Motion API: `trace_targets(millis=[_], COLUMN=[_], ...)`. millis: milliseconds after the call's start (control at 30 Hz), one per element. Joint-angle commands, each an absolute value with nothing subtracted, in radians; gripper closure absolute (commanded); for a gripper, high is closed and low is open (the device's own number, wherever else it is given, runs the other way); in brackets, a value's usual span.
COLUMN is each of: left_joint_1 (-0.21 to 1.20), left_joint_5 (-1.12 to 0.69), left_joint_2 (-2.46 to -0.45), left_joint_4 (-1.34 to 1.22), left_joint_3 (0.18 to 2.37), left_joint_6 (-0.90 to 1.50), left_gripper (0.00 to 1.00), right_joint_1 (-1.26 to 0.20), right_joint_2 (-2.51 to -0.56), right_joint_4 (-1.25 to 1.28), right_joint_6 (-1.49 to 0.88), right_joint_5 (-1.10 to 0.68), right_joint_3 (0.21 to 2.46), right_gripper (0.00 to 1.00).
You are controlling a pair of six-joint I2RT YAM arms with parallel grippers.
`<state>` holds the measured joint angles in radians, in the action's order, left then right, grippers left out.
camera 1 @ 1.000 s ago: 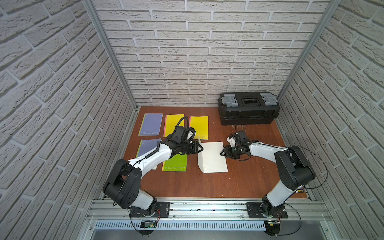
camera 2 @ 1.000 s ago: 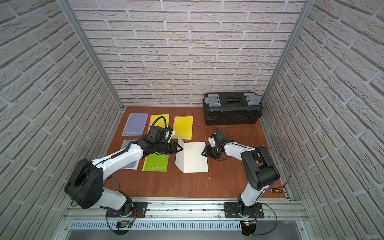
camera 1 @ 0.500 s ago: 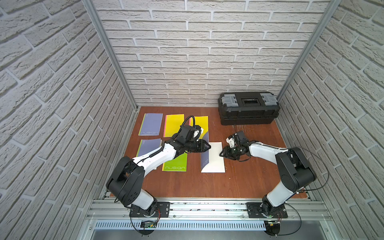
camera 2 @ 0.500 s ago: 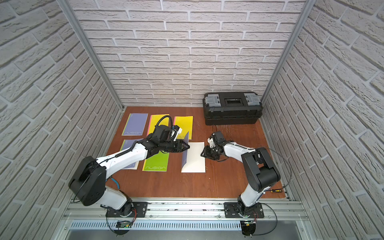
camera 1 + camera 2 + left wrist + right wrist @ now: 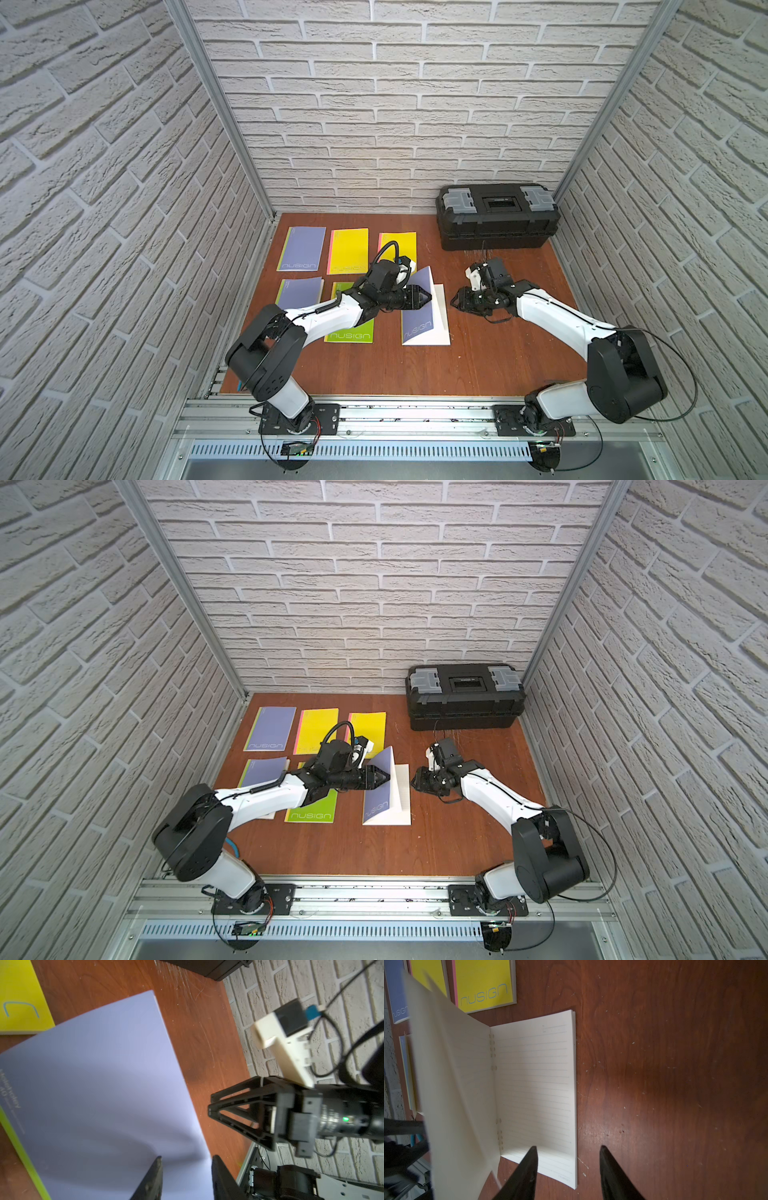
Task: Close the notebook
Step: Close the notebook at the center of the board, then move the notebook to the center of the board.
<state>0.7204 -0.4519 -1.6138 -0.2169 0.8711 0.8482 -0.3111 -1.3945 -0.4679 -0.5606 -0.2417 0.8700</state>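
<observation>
Over the wooden table between brick walls, left hand and right hand stand part-open.

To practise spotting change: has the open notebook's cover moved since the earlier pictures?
Yes. The purple cover has swung up and over toward the toolbox side, away from the green notebook.

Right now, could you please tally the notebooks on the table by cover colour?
Purple notebooks: 3, counting the half-open notebook
Yellow notebooks: 2
Green notebook: 1
Total: 6
</observation>
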Motion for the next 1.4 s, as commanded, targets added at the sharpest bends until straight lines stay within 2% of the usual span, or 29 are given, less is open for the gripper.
trace_targets(millis=[0, 167, 467, 767, 1367], left_joint_1=[0.727, 0.731, 0.769, 0.820, 0.786], left_joint_5=[-0.449, -0.429, -0.290, -0.203, -0.212], left_joint_2=[-1.641, -1.681, -1.754, -1.858, -1.863], left_joint_4=[-0.345, -0.330, -0.004, 0.162, 0.109], left_joint_3=[0.851, 0.853, 0.974, 1.089, 0.998], left_joint_6=[0.873, 0.871, 0.795, 0.754, 0.802], left_gripper=[0.60, 0.61, 0.63, 0.64, 0.65], right_joint_1=[-0.307, -0.308, -0.308, -0.316, -0.394], right_joint_2=[-1.333, -1.303, -1.339, -1.379, -1.514], right_joint_4=[-0.517, -0.533, -0.511, -0.453, -0.302], right_joint_6=[-0.542, -0.540, -0.545, -0.562, -0.607], right_joint_5=[-0.181, -0.162, -0.196, -0.232, -0.259], right_joint_3=[0.898, 0.906, 0.905, 0.870, 0.797], right_gripper=[0.50, 0.49, 0.49, 0.51, 0.57])
